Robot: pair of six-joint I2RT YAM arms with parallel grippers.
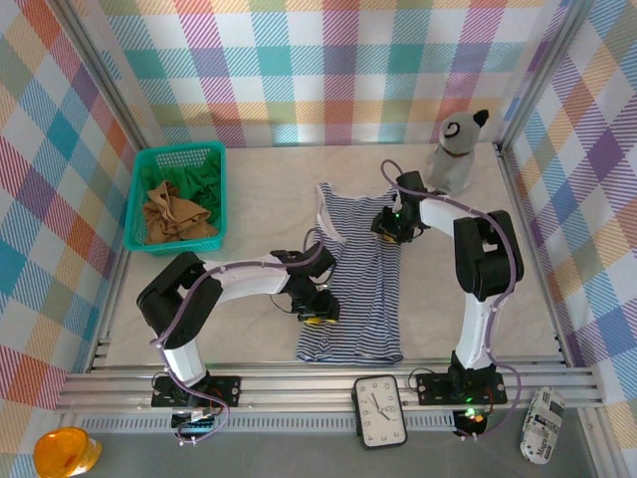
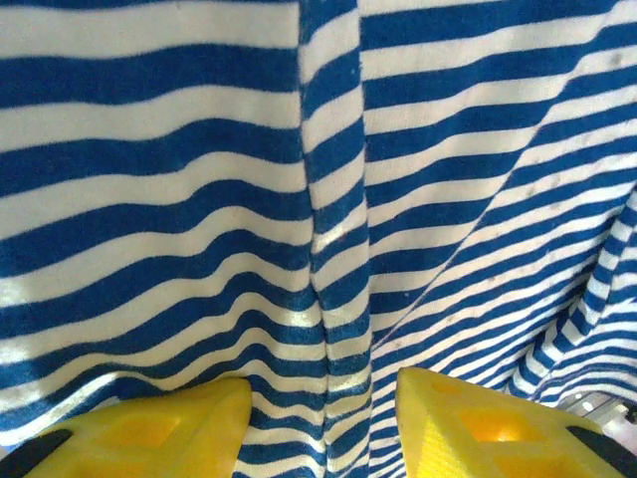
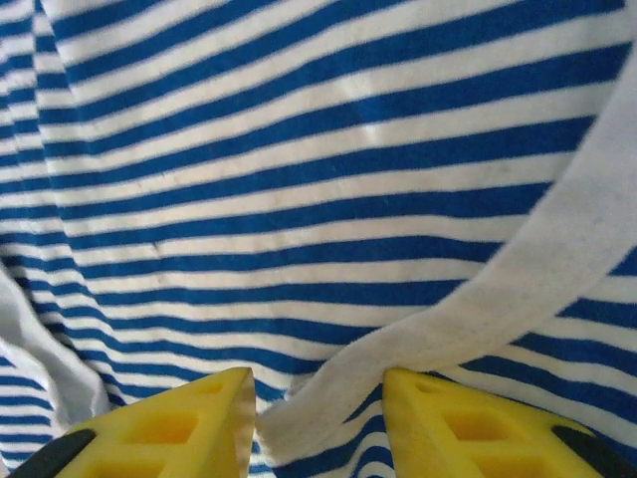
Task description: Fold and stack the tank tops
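Observation:
The navy-and-white striped tank top [image 1: 360, 289] lies spread lengthwise in the middle of the table, straps at the far end. My left gripper [image 1: 317, 309] presses down on its left edge. Its yellow fingers [image 2: 149, 428] stand apart, and a raised crease of striped cloth [image 2: 323, 249] runs between them unpinched. My right gripper [image 1: 390, 227] is down at the top's upper right. It is open [image 3: 317, 376], with the white trim [image 3: 537, 269] passing loosely between its fingers. The tan-brown top [image 1: 171, 214] and the green top [image 1: 204, 184] lie crumpled in the basket.
The teal mesh basket [image 1: 139, 199] stands at the far left. A grey stuffed toy [image 1: 456, 149] sits at the back right. A small clock [image 1: 378, 410] rests on the front rail. Plaid walls close in the table's left, back and right sides.

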